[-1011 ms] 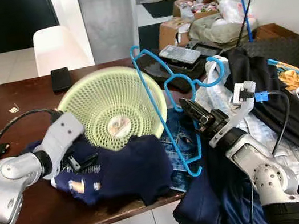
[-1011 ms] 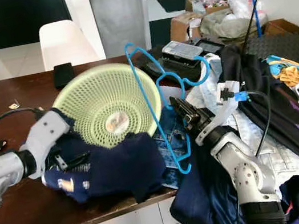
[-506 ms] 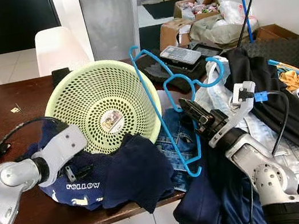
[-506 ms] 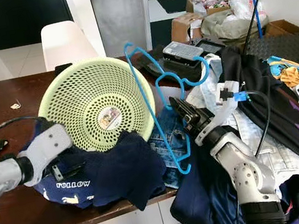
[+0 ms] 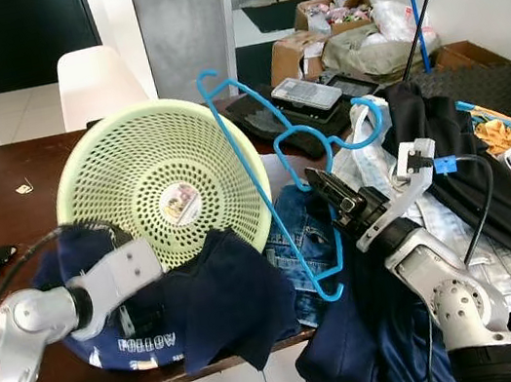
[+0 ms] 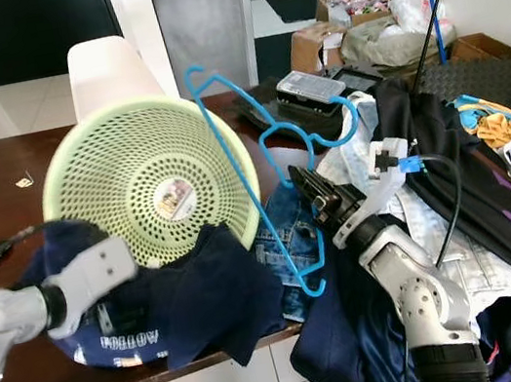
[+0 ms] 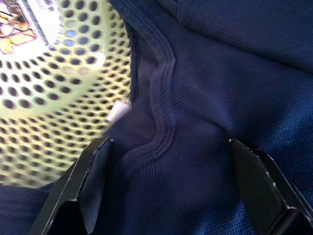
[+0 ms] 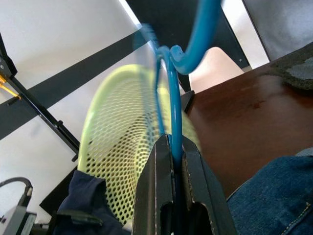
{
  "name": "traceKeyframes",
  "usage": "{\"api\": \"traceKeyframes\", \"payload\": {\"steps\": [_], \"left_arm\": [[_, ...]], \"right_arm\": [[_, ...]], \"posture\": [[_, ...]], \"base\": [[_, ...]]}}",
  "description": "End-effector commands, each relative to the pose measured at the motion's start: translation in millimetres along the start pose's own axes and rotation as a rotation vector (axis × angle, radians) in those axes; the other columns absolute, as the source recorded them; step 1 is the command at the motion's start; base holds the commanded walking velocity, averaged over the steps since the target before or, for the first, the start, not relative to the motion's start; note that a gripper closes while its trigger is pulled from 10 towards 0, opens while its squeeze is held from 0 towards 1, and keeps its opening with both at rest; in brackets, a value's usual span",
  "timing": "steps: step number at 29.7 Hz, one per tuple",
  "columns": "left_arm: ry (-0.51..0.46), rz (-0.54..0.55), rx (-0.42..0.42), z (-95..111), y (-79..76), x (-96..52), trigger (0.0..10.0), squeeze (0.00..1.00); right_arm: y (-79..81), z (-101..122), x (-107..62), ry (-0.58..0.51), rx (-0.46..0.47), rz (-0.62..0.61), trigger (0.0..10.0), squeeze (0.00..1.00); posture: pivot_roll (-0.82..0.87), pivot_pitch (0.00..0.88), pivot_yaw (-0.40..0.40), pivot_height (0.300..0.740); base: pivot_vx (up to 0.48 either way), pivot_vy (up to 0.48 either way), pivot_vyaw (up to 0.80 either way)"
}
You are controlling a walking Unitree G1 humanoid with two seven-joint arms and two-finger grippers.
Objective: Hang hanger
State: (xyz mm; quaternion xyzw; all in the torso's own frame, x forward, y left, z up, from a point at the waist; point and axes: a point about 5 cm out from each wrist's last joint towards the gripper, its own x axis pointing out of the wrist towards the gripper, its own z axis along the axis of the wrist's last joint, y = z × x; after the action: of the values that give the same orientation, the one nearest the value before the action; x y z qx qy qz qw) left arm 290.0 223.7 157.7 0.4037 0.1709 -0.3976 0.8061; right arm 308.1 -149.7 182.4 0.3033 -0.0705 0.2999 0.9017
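I have the right gripper (image 5: 317, 180) pinching the blue hanger (image 5: 265, 189) low on its wire; in the right wrist view the two fingers (image 8: 156, 191) are pressed together on the blue rod. The hanger stands nearly upright above the table (image 5: 9, 195), its hook curling toward the clothes pile (image 5: 470, 173) on my right and its long side leaning against the rim of the green basket (image 5: 162, 193).

My left gripper (image 5: 124, 318) sits in the navy shirt (image 5: 216, 302). Its wrist view shows the fingers (image 7: 90, 176) spread wide, with the shirt's collar between them and the basket mesh behind. The basket is tipped up on its side, touching the shirt.

I judge this to be the step of getting shirt and hanger together, before any hanging. Next I need the left jaws to close on the collar, then bring the hanger's shoulder to the neck opening. The basket may snag the hanger.
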Motion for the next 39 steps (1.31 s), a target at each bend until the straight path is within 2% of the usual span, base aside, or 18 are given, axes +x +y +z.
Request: {"api": "traceKeyframes", "payload": {"steps": [1, 8, 11, 13, 14, 15, 17, 18, 20, 21, 22, 23, 24, 26, 28, 37, 38, 39], "left_arm": [[0.014, -0.053, -0.019, -4.5, -11.0, 6.2, 10.0, 0.0], [-0.003, -0.03, -0.014, -0.8, -7.7, 9.3, 10.0, 0.0], [-0.026, 0.027, -0.012, 4.1, 1.5, 9.2, 10.0, 0.0], [-0.074, 0.146, -0.037, 13.1, 20.7, 5.0, 10.0, 0.0], [-0.074, 0.146, -0.037, 13.1, 20.7, 5.0, 10.0, 0.0], [-0.118, 0.21, -0.062, 19.7, 31.1, 1.2, 10.0, 0.0], [-0.118, 0.21, -0.062, 19.7, 31.1, 1.2, 10.0, 0.0], [-0.185, 0.274, -0.1, 29.0, 42.4, -4.0, 10.0, 0.0], [-0.185, 0.274, -0.1, 29.0, 42.4, -4.0, 10.0, 0.0], [-0.293, 0.362, -0.171, 42.2, 59.7, -13.4, 10.0, 0.0], [-0.293, 0.362, -0.171, 42.2, 59.7, -13.4, 10.0, 0.0], [-0.399, 0.431, -0.241, 53.4, 75.5, -22.3, 10.0, 0.0], [-0.399, 0.431, -0.241, 53.4, 75.5, -22.3, 10.0, 0.0], [-0.515, 0.497, -0.317, 64.8, 93.4, -31.9, 10.0, 0.0], [-0.528, 0.514, -0.324, 66.4, 98.1, -33.0, 10.0, 0.0], [-0.531, 0.524, -0.325, 67.0, 100.5, -33.2, 10.0, 0.0], [-0.52, 0.606, -0.413, 53.0, 110.8, -39.5, 10.0, 0.0], [-0.52, 0.606, -0.413, 53.0, 110.8, -39.5, 10.0, 0.0]], "right_arm": [[-2.7, -0.1, -1.2, 0.009, -0.006, -0.013, 10.0, 0.0], [-2.2, 0.4, -1.8, 0.006, -0.005, -0.016, 10.0, 0.0], [-2.2, 0.6, -2.1, 0.005, -0.004, -0.017, 10.0, 0.0], [-2.4, 0.6, -2.2, 0.004, -0.004, -0.018, 10.0, 0.0], [-2.4, 0.6, -2.2, 0.004, -0.004, -0.018, 10.0, 0.0], [-2.1, 0.7, -2.2, 0.004, -0.004, -0.017, 10.0, 0.0], [-2.1, 0.7, -2.2, 0.004, -0.004, -0.017, 10.0, 0.0], [-1.9, 0.9, -2.4, 0.004, -0.003, -0.017, 10.0, 0.0], [-1.9, 0.9, -2.4, 0.004, -0.003, -0.017, 10.0, 0.0], [-1.9, 1.0, -2.4, 0.004, -0.002, -0.017, 10.0, 0.0], [-1.9, 1.0, -2.4, 0.004, -0.002, -0.017, 10.0, 0.0], [-2.0, 1.2, -2.5, 0.003, -0.001, -0.017, 10.0, 0.0], [-2.0, 1.2, -2.5, 0.003, -0.001, -0.017, 10.0, 0.0], [-2.0, 1.3, -2.6, 0.002, 0.001, -0.017, 10.0, 0.0], [-1.9, 1.6, -2.9, 0.002, 0.002, -0.018, 10.0, 0.0], [-1.9, 1.8, -3.1, 0.001, 0.002, -0.018, 10.0, 0.0], [-1.9, 2.4, -3.9, 0.001, 0.002, -0.021, 10.0, 0.0], [-1.9, 2.4, -3.9, 0.001, 0.002, -0.021, 10.0, 0.0]], "posture": [[0.05, 0.079, -0.039, 0.74], [0.04, 0.083, -0.033, 0.74], [0.04, 0.083, -0.033, 0.74], [0.04, 0.083, -0.033, 0.74], [0.04, 0.083, -0.033, 0.74], [0.04, 0.088, -0.035, 0.74], [0.04, 0.088, -0.035, 0.74], [0.04, 0.09, -0.035, 0.74], [0.04, 0.09, -0.035, 0.74], [0.04, 0.092, -0.036, 0.74], [0.04, 0.092, -0.036, 0.74], [0.04, 0.095, -0.036, 0.74], [0.04, 0.095, -0.036, 0.74], [0.04, 0.095, -0.037, 0.74], [0.04, 0.097, -0.038, 0.74], [0.04, 0.097, -0.038, 0.74], [0.04, 0.11, -0.038, 0.74], [0.04, 0.11, -0.038, 0.74]], "base": [[0.0, 0.0, 0.0], [0.0, 0.0, 0.0], [0.0, 0.0, 0.0], [0.0, 0.0, 0.0], [0.0, 0.0, 0.0], [0.0, 0.0, 0.0], [0.0, 0.0, 0.0], [0.0, 0.0, 0.0], [0.0, 0.0, 0.0], [0.0, 0.0, 0.0], [0.0, 0.0, 0.0], [0.0, 0.0, 0.0], [0.0, 0.0, 0.0], [0.0, 0.0, 0.0], [0.0, 0.0, 0.0], [0.0, 0.0, 0.0], [0.0, 0.0, 0.0], [0.0, 0.0, 0.0]]}}
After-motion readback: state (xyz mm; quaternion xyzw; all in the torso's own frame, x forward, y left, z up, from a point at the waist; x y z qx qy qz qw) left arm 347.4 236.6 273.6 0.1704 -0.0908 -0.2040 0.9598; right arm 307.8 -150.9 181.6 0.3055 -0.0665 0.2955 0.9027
